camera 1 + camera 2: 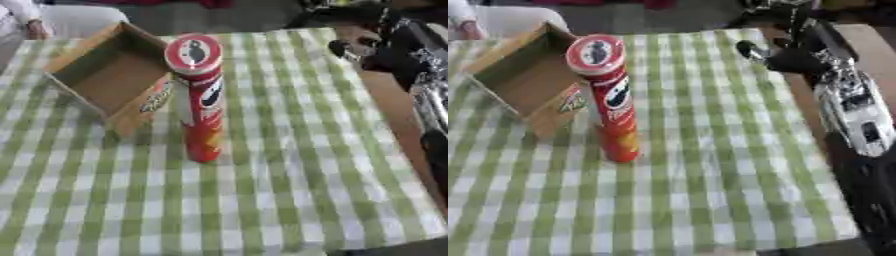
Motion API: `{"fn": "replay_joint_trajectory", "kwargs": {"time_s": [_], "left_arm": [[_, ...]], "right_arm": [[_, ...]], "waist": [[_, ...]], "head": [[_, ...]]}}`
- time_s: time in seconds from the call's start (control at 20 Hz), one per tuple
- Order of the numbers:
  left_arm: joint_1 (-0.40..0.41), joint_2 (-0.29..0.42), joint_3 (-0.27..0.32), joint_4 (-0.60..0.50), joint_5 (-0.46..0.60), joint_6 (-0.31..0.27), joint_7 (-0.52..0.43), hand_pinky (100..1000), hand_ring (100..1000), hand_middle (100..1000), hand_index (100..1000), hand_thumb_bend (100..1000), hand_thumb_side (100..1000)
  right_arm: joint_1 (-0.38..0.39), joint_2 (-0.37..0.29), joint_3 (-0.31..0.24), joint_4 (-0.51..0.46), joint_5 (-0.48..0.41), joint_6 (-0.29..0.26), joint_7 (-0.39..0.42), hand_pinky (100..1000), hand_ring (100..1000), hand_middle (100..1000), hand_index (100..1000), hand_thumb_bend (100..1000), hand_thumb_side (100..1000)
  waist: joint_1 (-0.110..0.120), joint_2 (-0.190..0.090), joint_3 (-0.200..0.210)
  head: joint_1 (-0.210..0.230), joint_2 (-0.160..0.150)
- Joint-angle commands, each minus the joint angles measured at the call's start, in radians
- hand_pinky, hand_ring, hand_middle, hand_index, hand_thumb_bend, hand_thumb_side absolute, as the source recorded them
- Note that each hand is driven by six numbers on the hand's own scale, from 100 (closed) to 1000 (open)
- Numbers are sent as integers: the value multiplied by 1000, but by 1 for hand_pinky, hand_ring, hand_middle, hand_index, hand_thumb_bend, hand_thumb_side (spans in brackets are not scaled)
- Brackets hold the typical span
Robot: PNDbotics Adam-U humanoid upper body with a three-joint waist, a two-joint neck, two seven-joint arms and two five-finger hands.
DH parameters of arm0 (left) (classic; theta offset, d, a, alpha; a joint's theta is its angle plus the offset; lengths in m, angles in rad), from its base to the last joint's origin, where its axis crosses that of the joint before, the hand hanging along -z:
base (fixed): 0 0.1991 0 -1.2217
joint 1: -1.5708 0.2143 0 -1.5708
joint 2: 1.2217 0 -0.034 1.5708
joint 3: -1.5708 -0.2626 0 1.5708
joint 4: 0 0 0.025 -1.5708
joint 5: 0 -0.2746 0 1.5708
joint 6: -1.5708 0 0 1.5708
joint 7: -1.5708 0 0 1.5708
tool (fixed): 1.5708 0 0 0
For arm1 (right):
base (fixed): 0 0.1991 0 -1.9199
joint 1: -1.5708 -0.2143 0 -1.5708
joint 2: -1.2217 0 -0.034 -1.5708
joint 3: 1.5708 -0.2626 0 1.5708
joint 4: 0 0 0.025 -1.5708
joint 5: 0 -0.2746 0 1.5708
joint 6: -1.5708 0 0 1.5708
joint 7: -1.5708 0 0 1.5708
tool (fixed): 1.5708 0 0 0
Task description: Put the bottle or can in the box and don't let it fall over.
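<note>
Box: I see one open cardboard box (105, 80) at the far left of the surface, tilted so its opening faces me; nothing shows inside it (only bare brown walls and floor).
Can: one tall red can (199, 95) stands upright on the checked cloth, just beside the box's near right corner, its round lid toward the camera. It is outside the box.
Right hand: my right hand (776, 57) hangs at the far right edge of the surface, well apart from the can, holding nothing; I cannot tell how its dark fingers are set.
Left hand: I see it in neither view.
Surface: the green and white checked cloth (289, 190) covers most of the surface (392, 107), with a bare brown strip along the right edge.
Open room: the cloth is bare in front of and to the right of the can.
Count: one box, one can, one hand.
</note>
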Motion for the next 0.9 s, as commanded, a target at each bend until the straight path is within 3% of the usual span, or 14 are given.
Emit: {"fn": "replay_joint_trajectory", "kwargs": {"time_s": [0.05, 0.9], "left_arm": [[-4, 22, 5, -17, -4, 1, 2, 839, 898, 746, 771, 554, 676], [-5, 21, 4, -17, -4, 2, 2, 838, 898, 746, 770, 554, 676]], "right_arm": [[-14, -21, -1, -15, -7, 0, 0, 948, 999, 1000, 913, 517, 100], [26, -48, 75, -96, -99, 7, 101, 950, 1000, 1000, 920, 566, 100]], "waist": [[1, -16, -1], [-1, -15, 1]], "head": [[6, 1], [3, -5]]}}
